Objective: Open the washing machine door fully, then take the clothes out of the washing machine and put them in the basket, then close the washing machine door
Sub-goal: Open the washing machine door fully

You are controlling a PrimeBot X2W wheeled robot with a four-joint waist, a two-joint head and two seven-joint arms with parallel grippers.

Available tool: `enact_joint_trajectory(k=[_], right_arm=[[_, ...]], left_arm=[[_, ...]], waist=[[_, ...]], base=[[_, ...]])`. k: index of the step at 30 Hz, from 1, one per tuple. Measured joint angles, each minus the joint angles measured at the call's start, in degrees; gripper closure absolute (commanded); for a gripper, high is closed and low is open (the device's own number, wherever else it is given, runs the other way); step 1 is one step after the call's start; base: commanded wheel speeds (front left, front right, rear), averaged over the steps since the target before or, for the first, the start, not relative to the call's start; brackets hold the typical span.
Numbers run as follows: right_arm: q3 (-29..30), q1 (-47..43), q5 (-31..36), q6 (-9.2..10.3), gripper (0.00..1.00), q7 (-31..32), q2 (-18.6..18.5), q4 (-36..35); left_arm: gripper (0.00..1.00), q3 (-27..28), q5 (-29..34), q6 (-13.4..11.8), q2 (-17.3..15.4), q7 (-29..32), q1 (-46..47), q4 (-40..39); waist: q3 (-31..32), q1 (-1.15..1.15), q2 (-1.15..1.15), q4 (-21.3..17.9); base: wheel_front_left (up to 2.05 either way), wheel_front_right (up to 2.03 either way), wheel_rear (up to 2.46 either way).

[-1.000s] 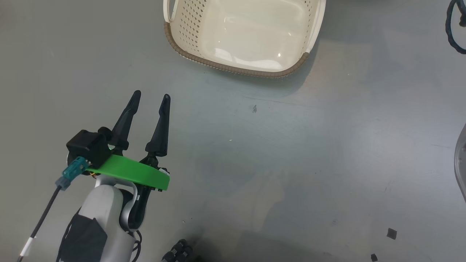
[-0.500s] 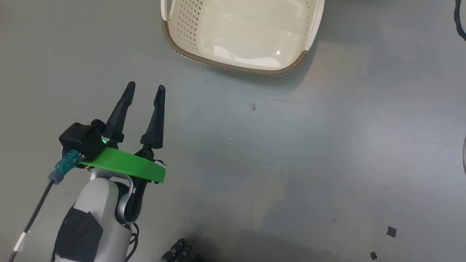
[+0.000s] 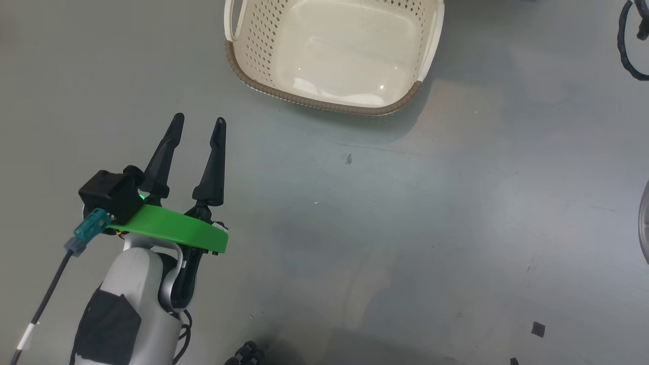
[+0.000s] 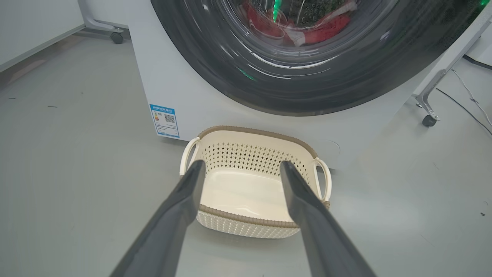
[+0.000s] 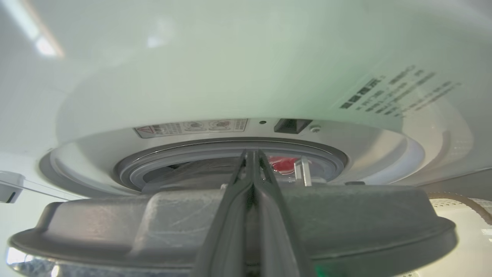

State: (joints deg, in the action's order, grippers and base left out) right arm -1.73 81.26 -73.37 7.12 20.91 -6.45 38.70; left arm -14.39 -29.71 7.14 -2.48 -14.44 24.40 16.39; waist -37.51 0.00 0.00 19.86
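We see the left gripper at the lower left of the head view, jaws spread wide, dark fingers pointing up and slightly right. Pale forearm sits below, with a green wrist band. Right gripper: jaws pressed tight together, fingers running straight ahead in its wrist view.

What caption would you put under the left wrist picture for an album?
Open left gripper hovers before the empty basket, red clothes visible through the washing machine door.

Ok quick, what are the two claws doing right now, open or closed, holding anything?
Left claw: open, holding nothing.
Right claw: closed, nothing between its fingers.
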Motion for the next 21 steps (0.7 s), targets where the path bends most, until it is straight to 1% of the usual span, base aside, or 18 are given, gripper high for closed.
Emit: enact_joint_trajectory(k=[9, 13, 18, 21], right_arm=[[-0.6, -2.9, -1.3, -1.34, 1.0, 0.6, 0.1, 1.5], [-1.3, -4.7, -2.4, -2.37, 1.0, 1.3, 0.0, 2.1], [-2.2, -7.1, -3.8, -2.99, 1.0, 2.0, 0.5, 3.1], [-2.7, -8.3, -4.8, -3.02, 1.0, 2.3, 0.9, 3.6]], left_arm=[[0.0, -0.1, 0.3, 0.0, 0.0, 0.0, 0.0, 0.5], [0.0, -0.1, 0.6, 0.0, 0.0, 0.0, -0.1, 0.7], [0.0, -0.1, 1.0, 0.0, 0.0, 0.0, -0.3, 0.8], [0.0, -0.1, 1.0, 0.0, 0.0, 0.0, -0.4, 0.9]], waist=[[2.1, 0.0, 0.0, -0.4], [3.2, 0.0, 0.0, -0.6], [4.7, 0.0, 0.0, -1.0], [5.6, 0.0, 0.0, -1.3]], base=[[0.0, 0.0, 0.0], [0.0, 0.0, 0.0], [0.0, 0.0, 0.0], [0.0, 0.0, 0.0]])
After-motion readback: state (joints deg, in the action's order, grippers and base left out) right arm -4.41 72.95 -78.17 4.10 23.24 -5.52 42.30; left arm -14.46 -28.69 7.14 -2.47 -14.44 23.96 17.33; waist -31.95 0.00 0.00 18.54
